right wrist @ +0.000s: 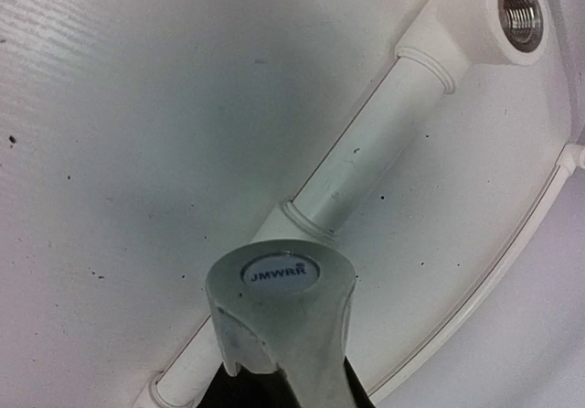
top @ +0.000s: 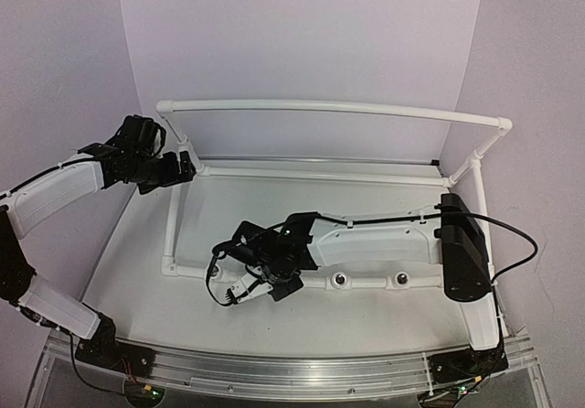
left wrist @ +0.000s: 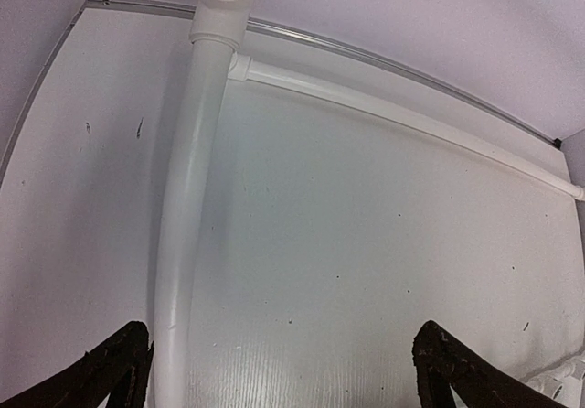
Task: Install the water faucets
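A silvery-grey faucet [right wrist: 281, 312] with a round "JMWRR" cap fills the lower middle of the right wrist view. It is held in my right gripper [top: 260, 283], whose fingers are mostly hidden behind it. The faucet head sits just over a fitting on the front white pipe [right wrist: 366, 161]; whether they touch cannot be told. It also shows in the top view [top: 243, 288]. An empty threaded socket [right wrist: 521, 10] lies further along that pipe. My left gripper [left wrist: 283, 381] is open and empty, above the table beside the left pipe [left wrist: 183, 243], near the frame's back left corner [top: 187, 166].
The white pipe frame [top: 329, 107] rings the table, with a raised back rail and corner uprights. Two dark-centred sockets [top: 340, 280] [top: 399, 279] sit in the front pipe under the right arm. Purple walls close in at the back and both sides.
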Motion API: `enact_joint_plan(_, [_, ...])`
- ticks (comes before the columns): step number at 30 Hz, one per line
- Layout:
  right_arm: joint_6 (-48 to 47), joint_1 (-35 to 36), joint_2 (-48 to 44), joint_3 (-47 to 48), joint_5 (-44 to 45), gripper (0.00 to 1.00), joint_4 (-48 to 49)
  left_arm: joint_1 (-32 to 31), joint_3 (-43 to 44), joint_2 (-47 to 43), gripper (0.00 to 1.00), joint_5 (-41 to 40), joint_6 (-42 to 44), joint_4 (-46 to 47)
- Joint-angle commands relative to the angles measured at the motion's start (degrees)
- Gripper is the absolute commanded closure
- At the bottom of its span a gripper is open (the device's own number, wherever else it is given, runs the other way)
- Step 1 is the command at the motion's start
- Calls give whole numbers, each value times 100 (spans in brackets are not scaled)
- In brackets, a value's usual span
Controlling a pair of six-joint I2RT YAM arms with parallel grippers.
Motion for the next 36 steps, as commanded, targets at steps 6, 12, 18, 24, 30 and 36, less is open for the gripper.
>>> enact_joint_plan(6, [2292,-105,-343,-509,-310,100,422,-41,-6,-290,0,-68,-44,83])
enact_joint_plan(12, [2938,-204,-723,-1134,-396,100,1087,-37,-9,-327,0,-110,-69,60])
enact_joint_plan(18, [3613,-222,-1013,-1610,-485,100,1540,-37,-25,-326,0,-139,-105,67])
enact_joint_plan(24, [4291,-222,-967,-1454,-650,100,1512,-37,-33,-353,0,-209,-139,51])
enact_joint_plan(30, [4984,-222,-757,-1181,-605,100,1106,-42,-24,-357,0,-253,-187,21])
enact_joint_plan(36, [5170,-214,-719,-1111,-740,96,913,-42,-23,-335,0,-234,-213,29])
